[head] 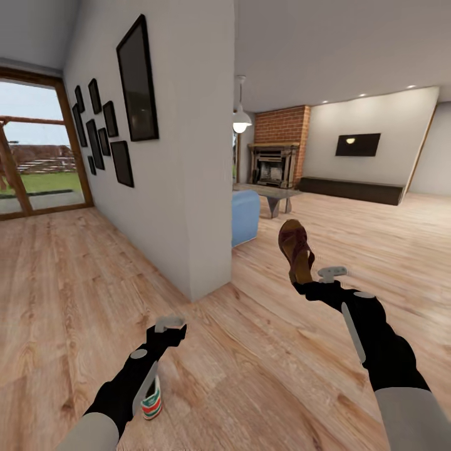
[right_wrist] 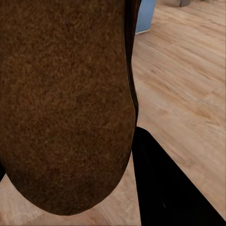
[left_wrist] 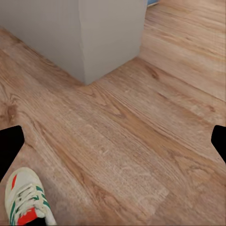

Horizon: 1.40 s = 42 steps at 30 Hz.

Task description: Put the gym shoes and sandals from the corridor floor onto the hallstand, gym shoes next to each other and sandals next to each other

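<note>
Sandal (head: 295, 248) is standing toe-up in the right pincer (head: 306, 283), clamped at its heel (sole facing the wrist camera). Left pincer (head: 169, 331) is hovering with jaws spread, holding nothing, a gym shoe (head: 151, 401) lying on the corridor floor (head: 263, 369) beneath its forearm, nearer the left arm.

Illumination is bright, even and diffuse, typical of a simulator render. Daylight enters through the window (head: 37, 144); a lit pendant lamp (head: 241, 122) and recessed ceiling spots add small highlights. Shadows on the floor (head: 75, 282) are faint (no hard edges). The head view shows wide-angle stretching toward its borders. The sandal (right_wrist: 66, 103) sole just ahead of the right end effector (right_wrist: 155, 188) renders soft and grainy.
</note>
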### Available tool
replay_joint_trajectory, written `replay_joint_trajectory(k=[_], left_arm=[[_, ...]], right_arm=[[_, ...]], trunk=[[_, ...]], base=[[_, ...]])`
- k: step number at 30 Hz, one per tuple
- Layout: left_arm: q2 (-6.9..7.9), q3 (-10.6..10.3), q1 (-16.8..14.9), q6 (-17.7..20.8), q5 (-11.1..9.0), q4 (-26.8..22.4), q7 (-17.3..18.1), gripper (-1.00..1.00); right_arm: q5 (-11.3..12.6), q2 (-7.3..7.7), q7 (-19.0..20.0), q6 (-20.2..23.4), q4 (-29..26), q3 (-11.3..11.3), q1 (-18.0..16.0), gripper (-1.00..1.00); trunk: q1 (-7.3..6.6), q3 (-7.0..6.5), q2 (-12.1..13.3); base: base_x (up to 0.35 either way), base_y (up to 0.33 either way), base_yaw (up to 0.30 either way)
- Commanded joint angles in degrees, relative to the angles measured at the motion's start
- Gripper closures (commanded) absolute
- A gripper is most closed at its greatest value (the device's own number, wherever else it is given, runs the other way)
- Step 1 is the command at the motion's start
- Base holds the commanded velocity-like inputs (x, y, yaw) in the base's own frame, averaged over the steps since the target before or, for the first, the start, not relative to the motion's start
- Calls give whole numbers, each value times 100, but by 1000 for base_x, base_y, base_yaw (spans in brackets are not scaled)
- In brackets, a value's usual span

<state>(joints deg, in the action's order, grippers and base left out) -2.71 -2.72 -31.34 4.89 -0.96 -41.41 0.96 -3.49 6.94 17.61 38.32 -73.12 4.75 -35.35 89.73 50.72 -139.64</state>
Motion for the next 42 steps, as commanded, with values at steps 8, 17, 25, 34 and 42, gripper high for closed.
replay_joint_trajectory(k=[8,17,25,34,42], left_arm=[[-1,-1,-4,35,-10,-7,10,-100],[-1,-1,-3,30,-12,-7,8,-100],[-1,8,-3,30,-18,-7,2,-100],[-1,8,-4,29,-19,-7,2,-100],[-1,17,-4,21,-19,-6,1,-100]], right_arm=[[-11,0,26,35,-11,8,1,100],[-11,0,27,35,-13,8,1,100],[-11,0,29,35,-11,8,0,100],[-15,0,23,35,-10,2,1,100],[-12,0,23,33,-6,3,0,100]], trunk=[[-1,6,-3],[-1,6,-3],[-1,6,-3],[-1,0,-3],[-1,-20,-3]], base=[[5,-7,289],[152,-146,290],[155,-135,290],[9,-6,288],[0,0,135]])
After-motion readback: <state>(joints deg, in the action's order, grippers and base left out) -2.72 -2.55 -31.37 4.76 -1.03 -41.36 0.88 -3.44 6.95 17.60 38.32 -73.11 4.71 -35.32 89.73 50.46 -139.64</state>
